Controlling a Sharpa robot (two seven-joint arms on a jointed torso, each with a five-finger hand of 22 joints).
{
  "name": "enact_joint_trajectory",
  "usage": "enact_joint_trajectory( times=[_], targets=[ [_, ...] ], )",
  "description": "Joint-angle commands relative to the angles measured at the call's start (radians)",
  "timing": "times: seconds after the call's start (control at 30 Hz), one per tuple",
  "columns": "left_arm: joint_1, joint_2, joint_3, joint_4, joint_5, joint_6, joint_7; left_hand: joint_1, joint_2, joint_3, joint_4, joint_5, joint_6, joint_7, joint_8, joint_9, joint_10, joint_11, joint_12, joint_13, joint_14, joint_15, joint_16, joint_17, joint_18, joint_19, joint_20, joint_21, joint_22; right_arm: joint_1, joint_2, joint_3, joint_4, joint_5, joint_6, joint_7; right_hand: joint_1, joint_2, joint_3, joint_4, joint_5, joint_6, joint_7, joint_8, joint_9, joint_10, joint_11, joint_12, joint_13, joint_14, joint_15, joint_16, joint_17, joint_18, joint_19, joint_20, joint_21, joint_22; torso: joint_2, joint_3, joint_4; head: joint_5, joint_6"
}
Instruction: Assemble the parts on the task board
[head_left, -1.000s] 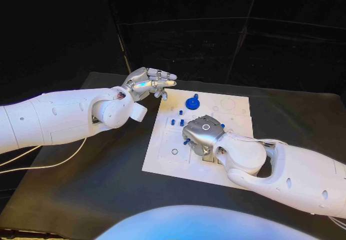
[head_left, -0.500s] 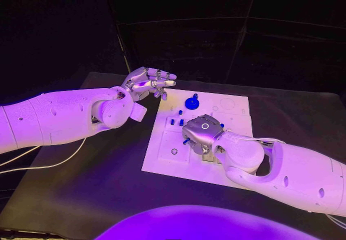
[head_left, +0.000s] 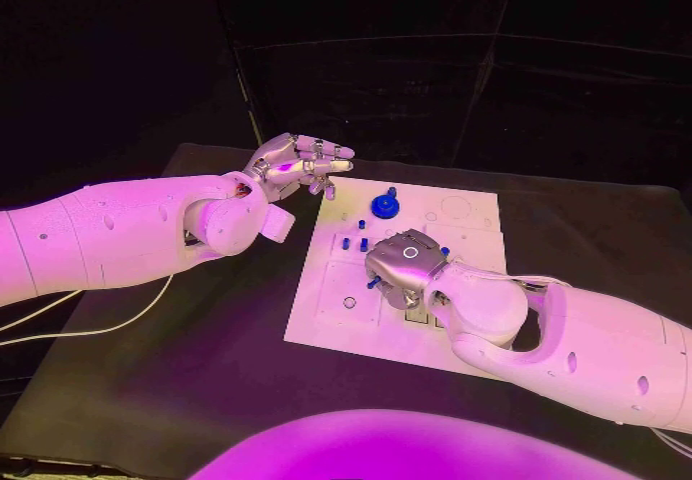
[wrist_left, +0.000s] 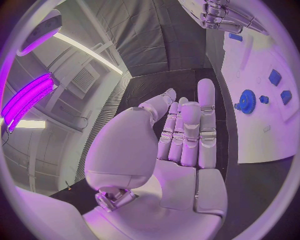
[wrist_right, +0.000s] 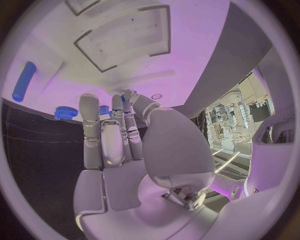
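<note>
White, the task board (head_left: 378, 318) lies in the middle of the black counter (head_left: 173, 380) in the head view. On its far part stands a blue gear-like part (head_left: 385, 206), with a few small blue parts (head_left: 345, 243) in a row nearer the middle. The right hand (head_left: 404, 263) is low over the board's middle, back of the hand upward, fingers bent down toward the plate; a small blue part (head_left: 374, 283) shows at its fingertips, but whether it is pinched cannot be told from here. The left hand (head_left: 299, 163) hangs above the counter just beyond the board's far left corner, fingers loosely curled and apart, with nothing in it.

In the left wrist view, the left hand (wrist_left: 187, 145) has its palm bare and its fingers stretched out side by side, holding nothing. Beside it lies the board (wrist_left: 262, 105) with the blue gear (wrist_left: 247, 101) and small blue pieces (wrist_left: 275, 77) near it; the right hand (wrist_left: 225, 17) shows at the circle's rim, over the board.

In the right wrist view, the right hand (wrist_right: 119, 145) points its fingers at the board (wrist_right: 125, 45). Something blue (wrist_right: 104, 110) sits between the fingertips; I cannot tell if it is gripped. The blue gear (wrist_right: 65, 112) lies near the fingers, and a blue peg (wrist_right: 24, 81) stands upright farther off.
</note>
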Motion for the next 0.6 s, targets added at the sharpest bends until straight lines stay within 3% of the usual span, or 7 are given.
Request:
enact_joint_trajectory(
  times=[0.03,0.6],
  targets=[
    [0.002,0.001,0.001,0.001,-0.002,0.005,0.004,-0.003,0.010,-0.004,0.001,0.004,0.002,-0.001,0.004,0.001,0.002,0.002,0.004,0.001,0.001,-0.007,0.004,-0.001,0.014,-0.001,-0.002,-0.005,-0.001,0.002,0.000,0.000,0.002,-0.002,0.008,0.005,-0.008,0.003,0.001,0.005,-0.006,0.008,-0.003,-0.001,0.001,0.007,0.000,-0.006,-0.001,0.035,-0.007,0.003,0.000,-0.012,0.008,0.001,0.005,-0.001,0.000,0.0007,-0.0011,0.000,0.000],
    [0.002,0.005,0.001,-0.003,-0.002,0.006,0.003,-0.003,0.010,-0.004,0.001,0.004,0.002,-0.001,0.004,0.001,0.002,0.002,0.004,0.001,0.001,-0.007,0.004,-0.001,0.014,-0.001,-0.002,-0.005,-0.001,0.002,0.005,0.000,0.006,0.007,-0.003,0.017,-0.008,0.003,0.001,0.005,-0.006,0.008,-0.003,-0.001,0.001,0.007,0.000,-0.006,-0.001,0.035,-0.007,0.003,0.000,-0.012,0.008,0.001,0.005,-0.001,0.000,0.0001,-0.0009,-0.002,0.002]
  ],
)
